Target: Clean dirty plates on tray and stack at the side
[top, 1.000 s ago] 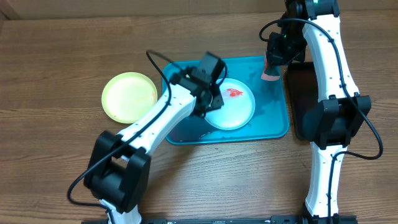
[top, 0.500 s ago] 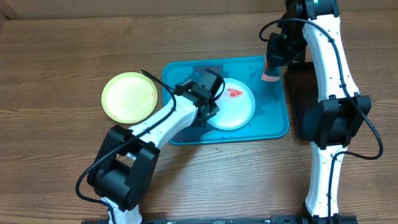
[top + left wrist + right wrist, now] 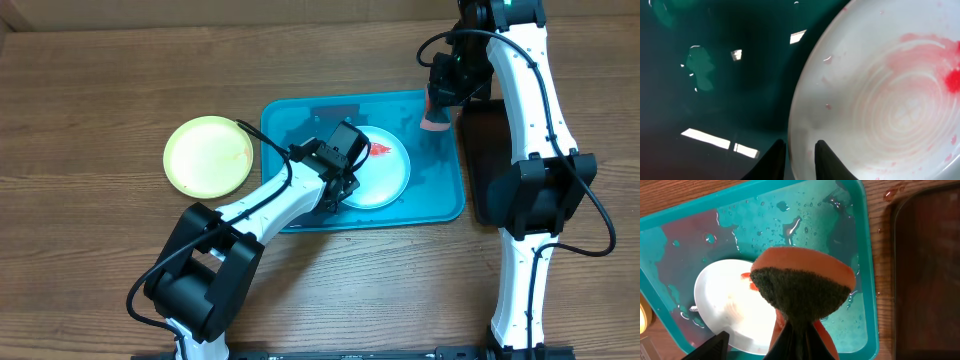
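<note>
My left wrist view alone shows the left gripper (image 3: 800, 152) straddling the rim of the sauce-smeared white plate (image 3: 890, 100), its jaws narrowly apart. They don't bite yet. Overhead, the plate lies in the turquoise tray (image 3: 440, 200) mid-table, and the left arm stretches low from the near edge. The right gripper (image 3: 440, 95), held high toward the far edge, is clamped on a sponge (image 3: 800, 287).

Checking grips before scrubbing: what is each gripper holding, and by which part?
Left gripper holds nothing yet, its jaws still open around the white plate's rim; right gripper clamps the sponge by its middle.
</note>
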You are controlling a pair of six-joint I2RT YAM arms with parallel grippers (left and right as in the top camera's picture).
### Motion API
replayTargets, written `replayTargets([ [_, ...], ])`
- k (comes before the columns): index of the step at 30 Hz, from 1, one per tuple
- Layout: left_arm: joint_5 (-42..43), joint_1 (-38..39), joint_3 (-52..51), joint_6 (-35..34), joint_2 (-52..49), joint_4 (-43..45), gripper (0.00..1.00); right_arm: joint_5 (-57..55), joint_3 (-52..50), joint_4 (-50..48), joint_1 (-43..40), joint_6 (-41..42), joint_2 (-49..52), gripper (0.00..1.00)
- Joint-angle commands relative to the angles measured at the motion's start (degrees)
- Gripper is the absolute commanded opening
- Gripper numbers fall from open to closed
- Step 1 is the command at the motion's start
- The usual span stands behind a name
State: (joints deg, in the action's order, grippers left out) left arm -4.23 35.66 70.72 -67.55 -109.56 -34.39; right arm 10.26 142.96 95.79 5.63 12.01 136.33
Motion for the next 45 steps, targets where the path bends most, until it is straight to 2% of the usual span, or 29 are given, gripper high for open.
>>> replayTargets([
  [1, -0.24, 0.17, -1.51, -1.99, 0.15, 0.85, 0.18, 0.31, 2.27, -0.07, -0.22, -0.09, -3.04, 0.04],
  [5, -0.26, 0.15, -1.70, -1.92, 0.15, 1.29, 0.09, 0.31, 2.27, -0.02, -0.22, -0.09, -3.04, 0.04],
  [12, -1.03, 0.37, -2.36, -1.95, -0.74, 2.84, 0.08, 0.31, 2.27, -0.07, -0.22, -0.09, -3.04, 0.04],
  [18, 2.80, 0.26, -2.36, -1.86, -3.61, 5.55, 0.04, 0.31, 2.27, 0.00, -0.22, -0.11, -3.04, 0.04],
  [21, 2.73, 0.26, -2.29, 0.94, -3.26, 6.75, 0.04, 0.31, 2.27, 0.00, -0.22, -0.09, -3.04, 0.04],
  [26, 2.43, 0.24, -0.02, 9.66, -3.15, 7.45, 0.04, 0.33, 2.27, 0.02, -0.22, -0.11, -3.04, 0.04],
  [28, 2.64, -0.13, 2.05, 17.88, -3.15, 7.15, 0.04, 0.33, 2.27, 0.22, -0.20, -0.11, -3.04, 0.04],
  [32, 5.75, -1.77, 6.71, 38.84, -3.15, 6.64, 0.04, 0.31, 2.27, 0.50, 0.11, -0.11, -3.04, 0.04],
  [38, 6.08, -6.29, 9.73, 46.84, -3.15, 4.11, 0.04, 0.31, 1.44, 0.15, 1.51, -0.31, -3.02, 0.04],
  [45, 11.78, -10.73, 9.70, 55.15, -3.15, 4.04, 0.04, 0.44, -4.11, -2.97, 4.13, -0.26, -3.02, 0.04],
])
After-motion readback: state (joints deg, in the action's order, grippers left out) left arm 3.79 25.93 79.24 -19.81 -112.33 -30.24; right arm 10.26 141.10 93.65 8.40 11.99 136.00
